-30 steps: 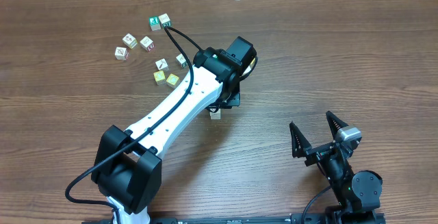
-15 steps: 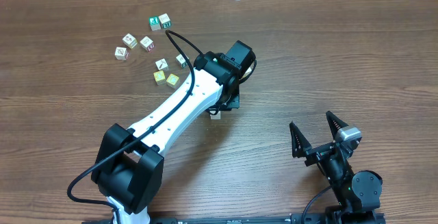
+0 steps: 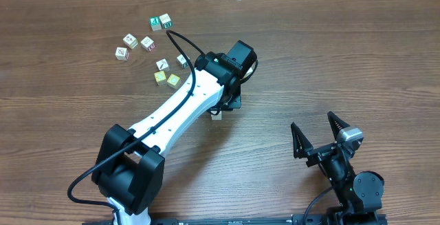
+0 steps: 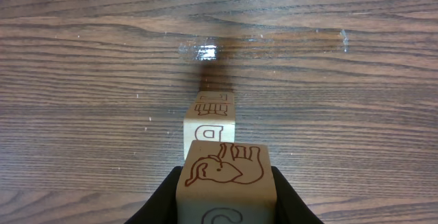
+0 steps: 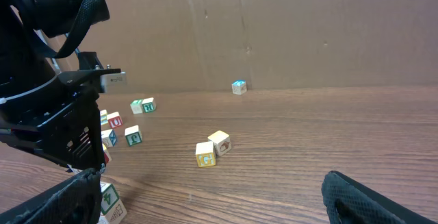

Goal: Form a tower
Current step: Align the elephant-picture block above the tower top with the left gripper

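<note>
Now: my left gripper (image 4: 226, 200) is clamped tight on the elephant cube (image 4: 224, 172), one finger on either flank and the elephant face turned up toward the wrist camera. My right gripper (image 3: 317, 142) sits near the front of the table (image 3: 357, 60), jaws spread wide, holding nothing.

The tower (image 4: 210, 122) stands near the table's middle, just ahead of the held cube in the wrist view and well apart from the loose cubes (image 3: 165, 78) at far left.

Step in hand, as I judge it: placing the cube.
- Ease forward until the cube sits centred over the tower's top face, not overhanging the near edge.
- Keep its sides parallel to the tower's.
- Lower straight down, then open slowly so neither finger drags it sideways.

The tower's D face points back at my wrist camera, its edges square with the held cube's. Its long axis reads as vertical. It is foreshortened from here, so I cannot count the tiers.
</note>
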`<state>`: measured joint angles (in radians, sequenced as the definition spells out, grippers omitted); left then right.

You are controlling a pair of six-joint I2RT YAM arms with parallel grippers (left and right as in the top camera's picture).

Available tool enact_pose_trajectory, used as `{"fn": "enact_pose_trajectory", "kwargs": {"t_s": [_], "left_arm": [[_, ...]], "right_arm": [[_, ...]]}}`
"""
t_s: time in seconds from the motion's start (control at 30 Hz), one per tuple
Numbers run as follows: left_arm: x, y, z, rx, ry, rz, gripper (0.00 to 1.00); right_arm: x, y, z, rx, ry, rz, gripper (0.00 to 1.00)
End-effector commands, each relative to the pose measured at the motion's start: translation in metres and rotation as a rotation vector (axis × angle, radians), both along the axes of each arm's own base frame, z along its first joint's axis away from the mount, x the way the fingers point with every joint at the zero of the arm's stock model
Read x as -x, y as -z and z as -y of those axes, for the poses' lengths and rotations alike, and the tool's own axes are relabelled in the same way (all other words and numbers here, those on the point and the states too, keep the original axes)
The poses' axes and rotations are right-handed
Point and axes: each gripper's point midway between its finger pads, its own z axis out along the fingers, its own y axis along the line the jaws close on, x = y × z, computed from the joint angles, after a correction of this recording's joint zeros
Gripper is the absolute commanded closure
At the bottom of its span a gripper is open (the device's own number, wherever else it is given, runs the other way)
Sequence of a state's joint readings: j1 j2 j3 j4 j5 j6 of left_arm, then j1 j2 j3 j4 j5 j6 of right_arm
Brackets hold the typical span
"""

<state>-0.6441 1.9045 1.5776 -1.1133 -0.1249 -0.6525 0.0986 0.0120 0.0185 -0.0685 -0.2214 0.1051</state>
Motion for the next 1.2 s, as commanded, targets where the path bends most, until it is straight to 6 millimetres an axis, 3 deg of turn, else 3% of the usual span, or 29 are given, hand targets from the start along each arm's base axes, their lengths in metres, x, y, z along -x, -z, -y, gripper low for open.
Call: {"fn": "enact_pose_trajectory", "kwargs": {"t_s": [0.0,1.17], "left_arm": [[0.0000,-0.0032,-0.0018,-0.007,-0.008,0.015,0.92],[-0.0010,-0.0034,-0.0030,-0.014,-0.010,0.021,0.90]], "right_arm": [[-0.0003,0.0016,0.0010,-0.002,0.004,0.004,0.00],[-0.0003,0.0016,0.0010,-0.002,0.004,0.004,0.00]]}}
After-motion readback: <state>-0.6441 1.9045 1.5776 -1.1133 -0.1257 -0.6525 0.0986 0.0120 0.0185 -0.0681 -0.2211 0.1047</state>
